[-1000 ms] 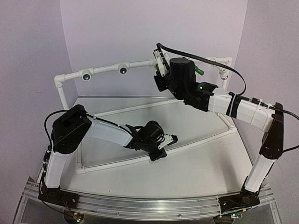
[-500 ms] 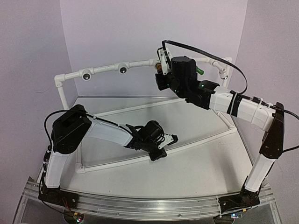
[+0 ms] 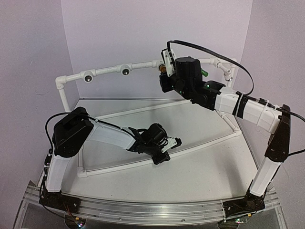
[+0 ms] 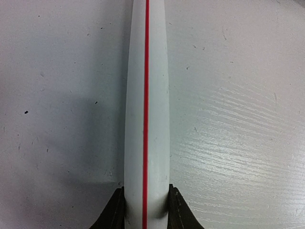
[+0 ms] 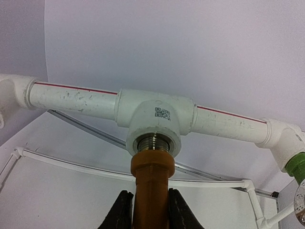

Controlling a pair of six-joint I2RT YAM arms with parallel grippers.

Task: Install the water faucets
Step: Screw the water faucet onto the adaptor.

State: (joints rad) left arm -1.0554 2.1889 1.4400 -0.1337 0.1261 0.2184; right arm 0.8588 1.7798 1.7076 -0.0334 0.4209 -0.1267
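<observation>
The yellow-orange faucet [image 5: 151,186] is held between the jaws of my right gripper [image 5: 151,200], which is shut on it. Its threaded metal end sits in the mouth of a white tee socket [image 5: 153,126] on the top rail of the pipe frame, with some threads still showing. In the top view the right gripper [image 3: 165,71] is up at that rail. The green faucet [image 5: 298,164] is on the elbow fitting at the right; it also shows in the top view [image 3: 203,73]. My left gripper [image 4: 146,195] is shut on a low white pipe with a red stripe [image 4: 146,95].
Two dark round sockets [image 3: 88,76] [image 3: 125,71] sit further left on the top rail. The frame's low pipes [image 3: 119,164] lie across the white tabletop. Purple walls close in the back and sides. The right arm's black cable [image 3: 214,59] loops above the rail.
My right gripper has moved slightly up and back from the top rail. The left arm has not moved.
</observation>
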